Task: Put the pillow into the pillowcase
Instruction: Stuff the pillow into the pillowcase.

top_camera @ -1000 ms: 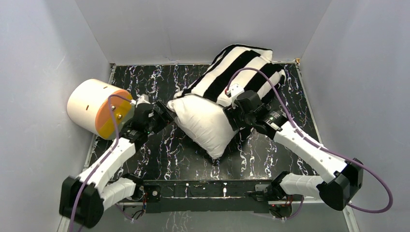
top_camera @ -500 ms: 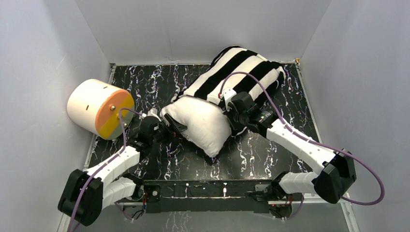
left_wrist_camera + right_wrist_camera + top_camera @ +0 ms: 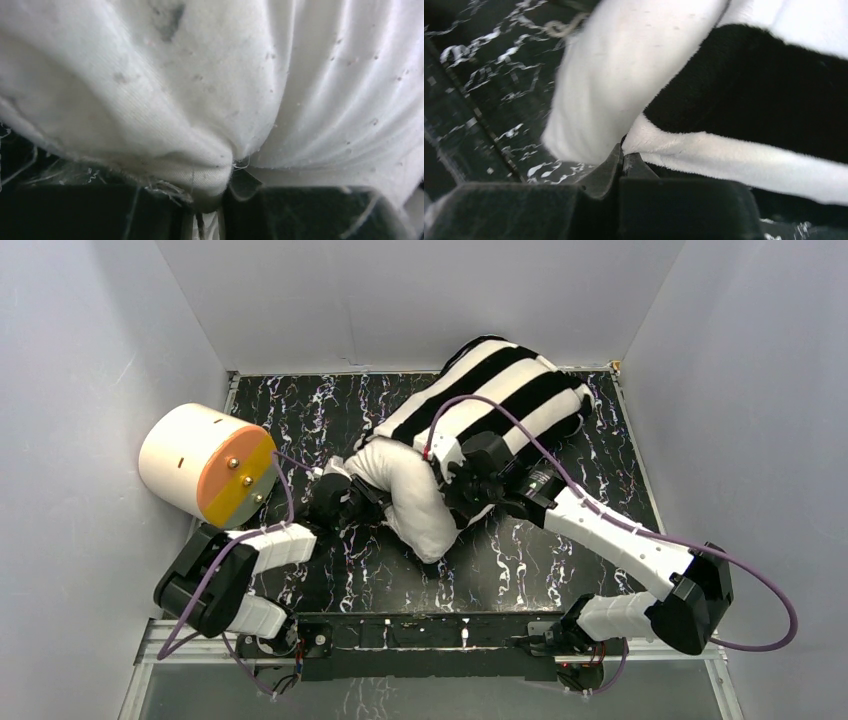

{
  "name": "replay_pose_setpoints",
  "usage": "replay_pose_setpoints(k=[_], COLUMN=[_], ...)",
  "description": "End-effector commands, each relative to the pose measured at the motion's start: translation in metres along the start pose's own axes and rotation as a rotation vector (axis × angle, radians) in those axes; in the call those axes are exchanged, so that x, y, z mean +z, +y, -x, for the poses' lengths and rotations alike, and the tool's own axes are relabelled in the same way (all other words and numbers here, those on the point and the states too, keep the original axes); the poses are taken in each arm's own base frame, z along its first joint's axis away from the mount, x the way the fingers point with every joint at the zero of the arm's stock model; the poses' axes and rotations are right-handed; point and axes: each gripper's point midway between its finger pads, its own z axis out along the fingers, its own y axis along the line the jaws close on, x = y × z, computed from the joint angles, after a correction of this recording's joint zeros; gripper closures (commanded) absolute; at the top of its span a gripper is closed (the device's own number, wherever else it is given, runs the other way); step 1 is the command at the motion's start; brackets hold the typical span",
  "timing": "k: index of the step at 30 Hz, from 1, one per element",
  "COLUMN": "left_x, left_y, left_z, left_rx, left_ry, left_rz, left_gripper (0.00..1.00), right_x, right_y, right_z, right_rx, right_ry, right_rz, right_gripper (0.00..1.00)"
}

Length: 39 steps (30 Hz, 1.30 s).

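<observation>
Cream cylinder (image 3: 205,475) lies at the table's (image 3: 300,405) left edge, clear of the low, folded left arm, whose left gripper (image 3: 365,505) pinches the bare end of the pillow (image 3: 410,495) mid-table, the rest inside the pillowcase (image 3: 500,390) toward the far right corner, right gripper (image 3: 455,490) clamped on its hem, right arm outstretched.

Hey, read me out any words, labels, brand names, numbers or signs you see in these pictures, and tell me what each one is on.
None: no text can be read in any view.
The striped pillowcase, the white pillow and the cream cylinder with its orange face carry no lettering.
The white veins on the black tabletop are pattern, not writing.
</observation>
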Motion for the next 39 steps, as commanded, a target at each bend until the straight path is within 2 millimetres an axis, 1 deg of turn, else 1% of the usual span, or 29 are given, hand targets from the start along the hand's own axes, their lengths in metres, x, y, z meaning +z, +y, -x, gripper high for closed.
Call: replay_pose_setpoints(k=[1,2,3,4,5,6,7,8,9,10,11,12,15,16,17,19,21,23,26,29,31,33,34,35,36,37,38,39], left_x=[0.015,0.017,0.018,0.020,0.020,0.021,0.021,0.021,0.020,0.019,0.018,0.017,0.011,0.008,0.007,0.003,0.001,-0.001,-0.002,0.003,0.008,0.011,0.012,0.014,0.014,0.015,0.015,0.015], left_y=[-0.028,-0.025,-0.021,-0.018,-0.014,-0.012,-0.010,-0.009,-0.010,-0.011,-0.012,-0.014,-0.013,-0.015,-0.014,-0.017,-0.020,-0.025,-0.037,-0.046,-0.045,-0.046,-0.048,-0.049,-0.053,-0.059,-0.064,-0.069], left_z=[0.010,0.007,0.005,0.004,0.002,0.002,0.001,0.001,0.001,0.001,0.002,0.002,0.009,0.010,0.011,0.011,0.012,0.015,0.020,0.019,0.018,0.019,0.020,0.020,0.022,0.025,0.027,0.029], left_rx=[-0.014,-0.021,-0.029,-0.041,-0.054,-0.061,-0.068,-0.069,-0.069,-0.069,-0.067,-0.063,-0.056,-0.054,-0.052,-0.042,-0.033,-0.026,-0.014,0.020,0.027,0.028,0.033,0.036,0.042,0.051,0.055,0.057], left_ry=[-0.070,-0.066,-0.063,-0.063,-0.064,-0.067,-0.069,-0.069,-0.069,-0.071,-0.072,-0.074,-0.114,-0.119,-0.121,-0.122,-0.122,-0.135,-0.150,-0.130,-0.127,-0.132,-0.134,-0.136,-0.143,-0.153,-0.161,-0.168], left_rz=[-0.067,-0.061,-0.057,-0.054,-0.049,-0.046,-0.042,-0.042,-0.045,-0.047,-0.050,-0.056,-0.048,-0.052,-0.049,-0.060,-0.071,-0.084,-0.119,-0.143,-0.135,-0.145,-0.154,-0.160,-0.173,-0.196,-0.212,-0.230], left_gripper=[0.89,0.89,0.89,0.89,0.89,0.89,0.89,0.89,0.89,0.89,0.88,0.85,0.67,0.58,0.54,0.41,0.34,0.30,0.25,0.23,0.22,0.24,0.26,0.34,0.42,0.54,0.67,0.76], right_x=[-0.013,-0.006,-0.001,0.004,0.008,0.011,0.013,0.013,0.010,0.005,-0.002,-0.010,-0.040,-0.049,-0.057,-0.067,-0.068,-0.063,-0.045,-0.026,-0.013,0.001,0.014,0.025,0.037,0.051,0.064,0.076], right_y=[0.089,0.092,0.096,0.097,0.095,0.089,0.079,0.066,0.054,0.043,0.035,0.028,0.017,0.010,0.003,-0.012,-0.027,-0.041,-0.065,-0.088,-0.106,-0.124,-0.131,-0.134,-0.133,-0.128,-0.119,-0.108], right_z=[0.002,-0.022,-0.041,-0.059,-0.073,-0.084,-0.088,-0.089,-0.083,-0.074,-0.059,-0.043,0.009,0.025,0.040,0.066,0.084,0.102,0.119,0.133,0.135,0.133,0.128,0.126,0.125,0.124,0.123,0.124], right_rx=[-0.111,-0.092,-0.067,-0.039,-0.019,-0.003,0.006,0.011,0.016,0.030,0.045,0.059,0.101,0.115,0.124,0.125,0.103,0.067,-0.002,-0.069,-0.099,-0.123,-0.144,-0.167,-0.192,-0.214,-0.223,-0.220], right_ry=[-0.055,0.008,0.055,0.099,0.136,0.168,0.191,0.205,0.198,0.179,0.139,0.091,-0.065,-0.109,-0.149,-0.208,-0.232,-0.249,-0.223,-0.178,-0.142,-0.097,-0.063,-0.044,-0.029,-0.012,0.004,0.013], right_rz=[0.416,0.435,0.448,0.450,0.430,0.388,0.318,0.242,0.171,0.099,0.052,0.007,-0.059,-0.094,-0.135,-0.211,-0.286,-0.354,-0.477,-0.580,-0.638,-0.674,-0.677,-0.661,-0.631,-0.588,-0.518,-0.444], right_gripper=[1.00,1.00,1.00,1.00,1.00,1.00,1.00,1.00,0.97,0.90,0.85,0.82,0.67,0.62,0.59,0.51,0.40,0.33,0.26,0.23,0.23,0.24,0.25,0.27,0.28,0.36,0.48,0.68])
